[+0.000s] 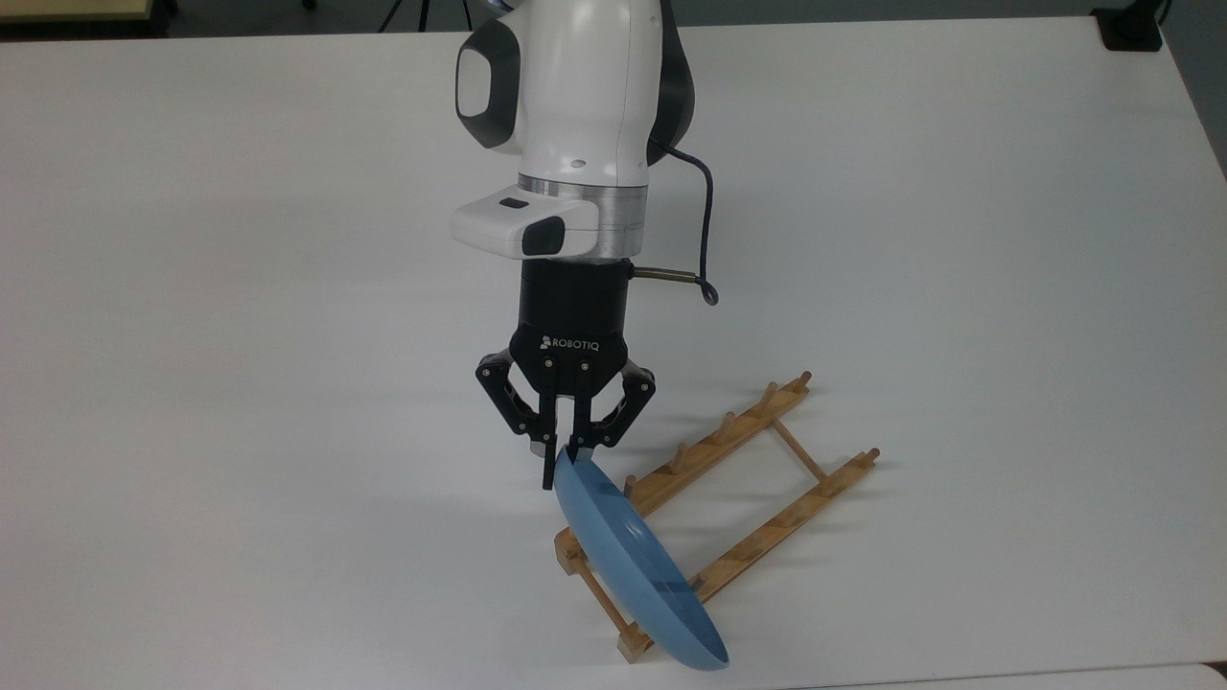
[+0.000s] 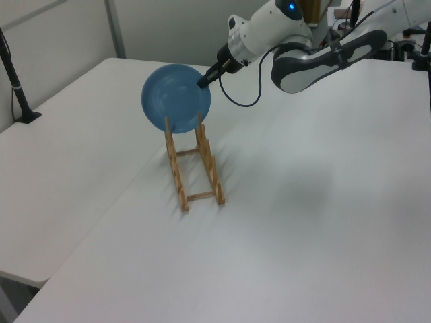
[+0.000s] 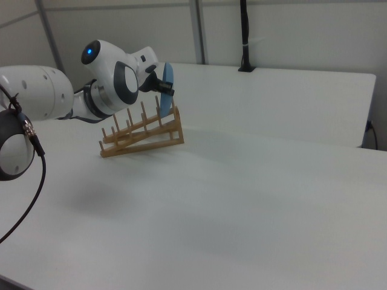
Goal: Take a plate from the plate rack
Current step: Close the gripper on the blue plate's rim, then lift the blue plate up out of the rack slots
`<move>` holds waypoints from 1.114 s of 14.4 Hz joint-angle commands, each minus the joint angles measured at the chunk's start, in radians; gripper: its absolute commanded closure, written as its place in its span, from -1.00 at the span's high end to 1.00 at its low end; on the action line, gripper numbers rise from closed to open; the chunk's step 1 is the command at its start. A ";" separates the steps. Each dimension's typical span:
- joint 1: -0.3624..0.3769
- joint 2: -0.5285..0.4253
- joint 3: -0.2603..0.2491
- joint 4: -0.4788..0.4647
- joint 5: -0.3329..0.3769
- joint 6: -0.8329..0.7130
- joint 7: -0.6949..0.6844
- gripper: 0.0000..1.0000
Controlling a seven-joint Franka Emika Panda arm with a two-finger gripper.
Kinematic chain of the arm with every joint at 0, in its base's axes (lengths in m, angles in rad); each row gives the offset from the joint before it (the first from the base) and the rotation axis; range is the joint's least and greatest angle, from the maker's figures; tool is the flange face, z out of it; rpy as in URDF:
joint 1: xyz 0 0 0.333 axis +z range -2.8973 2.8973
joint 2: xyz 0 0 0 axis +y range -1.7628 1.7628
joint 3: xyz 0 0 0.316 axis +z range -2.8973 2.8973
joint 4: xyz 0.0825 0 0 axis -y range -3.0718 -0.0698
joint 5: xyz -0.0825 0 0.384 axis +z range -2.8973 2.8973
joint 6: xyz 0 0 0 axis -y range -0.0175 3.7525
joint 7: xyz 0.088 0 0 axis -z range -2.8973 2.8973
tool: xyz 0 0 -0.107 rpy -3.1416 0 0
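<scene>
So the gripper [image 1: 564, 468] has its two fingers pinched on the side rim of the plate [image 1: 628, 565], at the edge nearest the arm, nearly closed with just the rim's thickness between them. In the top view the plate hangs down and toward the top view's lower right from that pinch point, standing on edge at the near end of the plate rack [image 1: 729, 517].

The relation that matters for the lift: the plate is off to one side of the gripper, and the grip is to the side of the highest part of the rim, so most of the disc sits below and to one side of the fingers. In the left view the plate [image 2: 175, 98] shows its full round face, with the gripper [image 2: 204, 80] on its upper right edge as the left view shows it, and the two end pegs of the plate rack [image 2: 194, 165] rising in front of the disc's bottom. I can't tell if the bottom edge is touching the rails or just clear of them.

Orientation: the plate is upright but tipped a bit, its hollow face turned toward the far end of the rack. Its flat plane runs across the rack's long rails, so the rack's long axis points away from the plate's face. In the right view the plate [image 3: 169, 79] is edge-on, a thin blue sliver.

My guess is the clean way out is straight up along the pegs; any sideways drag would likely catch them and pull the rack across the tabletop [image 1: 240, 287].
</scene>
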 commanded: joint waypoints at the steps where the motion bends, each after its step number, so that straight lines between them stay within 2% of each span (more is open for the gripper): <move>1: -0.013 -0.067 -0.010 0.002 0.041 0.004 0.046 -1.00; 4: -0.030 -0.142 -0.002 -0.018 0.133 -0.045 0.045 -1.00; 7: -0.051 -0.203 0.010 -0.029 0.177 -0.286 0.022 -1.00; 8: -0.070 -0.223 0.025 -0.030 0.215 -0.362 -0.025 -1.00; 10: -0.117 -0.266 0.054 -0.027 0.344 -0.545 -0.221 -1.00; 12: -0.151 -0.317 0.056 -0.023 0.477 -0.758 -0.451 -1.00; 14: -0.191 -0.360 0.056 -0.023 0.544 -0.942 -0.646 -1.00; 16: -0.226 -0.375 0.056 -0.021 0.581 -1.123 -0.826 -1.00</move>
